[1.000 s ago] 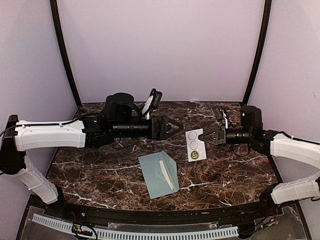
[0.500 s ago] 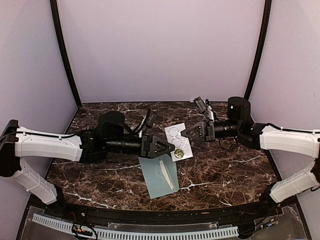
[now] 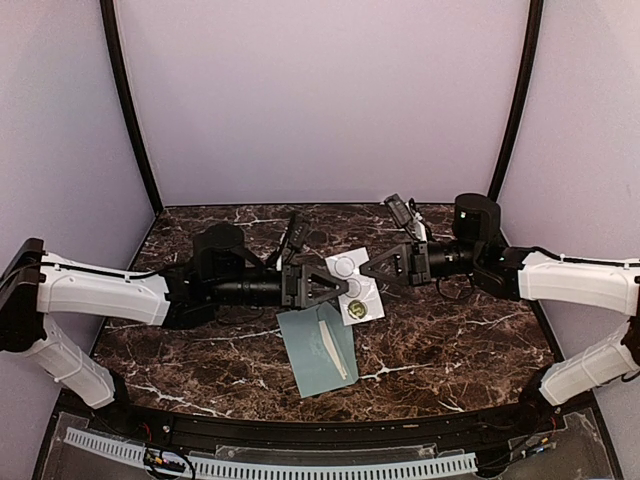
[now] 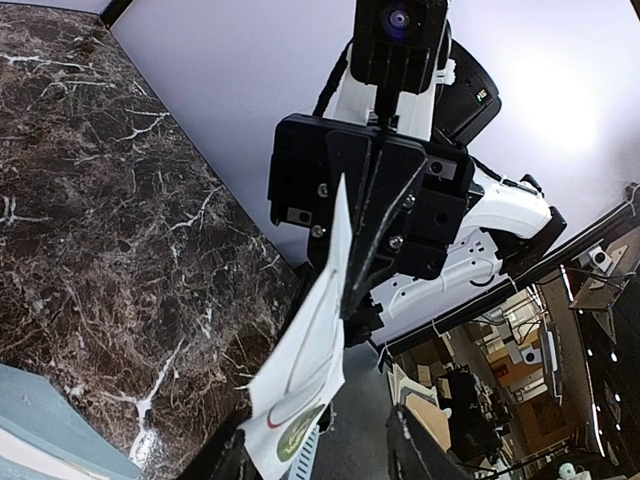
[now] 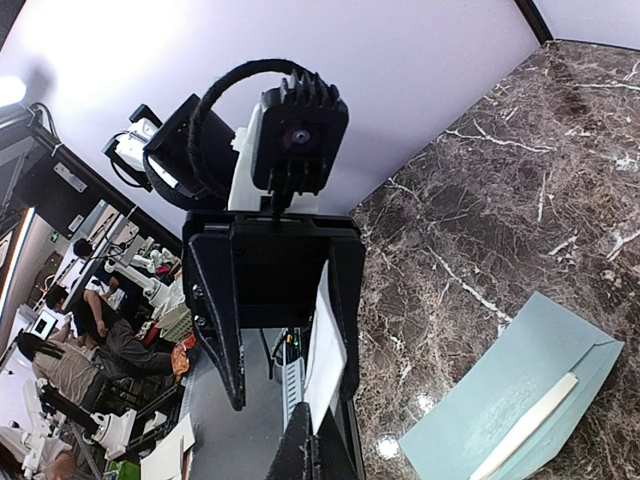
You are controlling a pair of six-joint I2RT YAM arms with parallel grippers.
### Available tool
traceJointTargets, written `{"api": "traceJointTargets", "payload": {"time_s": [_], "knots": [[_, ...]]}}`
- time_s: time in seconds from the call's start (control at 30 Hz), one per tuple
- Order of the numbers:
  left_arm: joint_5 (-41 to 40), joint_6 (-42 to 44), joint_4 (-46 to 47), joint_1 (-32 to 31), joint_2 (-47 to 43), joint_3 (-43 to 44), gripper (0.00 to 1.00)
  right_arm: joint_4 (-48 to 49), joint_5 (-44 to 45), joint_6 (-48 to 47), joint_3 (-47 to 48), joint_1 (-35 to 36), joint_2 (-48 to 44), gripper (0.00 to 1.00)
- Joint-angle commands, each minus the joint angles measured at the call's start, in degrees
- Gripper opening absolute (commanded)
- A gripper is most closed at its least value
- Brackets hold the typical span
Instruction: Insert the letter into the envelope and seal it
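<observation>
The pale blue-green envelope (image 3: 312,358) lies flat on the marble near the front centre, also seen in the right wrist view (image 5: 500,395). A narrow off-white band (image 3: 331,345) runs along it; I cannot tell whether this is the letter's edge. No large sheet is in view. My right gripper (image 3: 366,268) is shut on one end of a small white strip with circles (image 3: 357,290), holding it above the table. My left gripper (image 3: 338,287) faces it, jaws open around the strip's other end (image 4: 300,395), which rests against one finger (image 4: 225,462).
Dark marble tabletop (image 3: 450,350) with lilac walls at the back and sides. The two grippers meet tip to tip over the table's middle, just beyond the envelope. A black rail runs along the near edge (image 3: 320,425).
The right arm has swung in towards the centre. The right gripper carried the white strip leftward. The left gripper came down to the strip, and its jaws have narrowed around it.
</observation>
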Motion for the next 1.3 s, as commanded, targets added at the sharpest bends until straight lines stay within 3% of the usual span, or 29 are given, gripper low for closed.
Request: {"api": "traceJointTargets", "payload": {"time_s": [0.0, 0.6, 0.83, 1.03, 1.27], "knots": [[1.09, -1.48, 3.56, 0.28, 1.27, 0.04, 0.43, 2.25, -1.17, 0.00, 1.37, 0.68, 0.41, 0.00], [-4.24, -1.93, 0.06, 0.43, 1.07, -1.13, 0.46, 2.15, -1.35, 0.16, 1.20, 0.76, -0.12, 0.00], [-2.38, -2.79, 2.27, 0.50, 1.42, -1.35, 0.43, 2.37, -1.52, 0.23, 0.91, 0.82, 0.37, 0.00], [0.67, -3.91, 6.28, 0.48, 3.08, -1.17, 0.30, 2.06, -1.15, 0.02, 1.02, 0.86, 1.27, 0.00], [1.73, -4.66, 8.26, 0.52, 3.09, -1.73, 0.01, -2.64, 2.52, -2.16, 1.92, 0.86, 1.15, 0.01]]}}
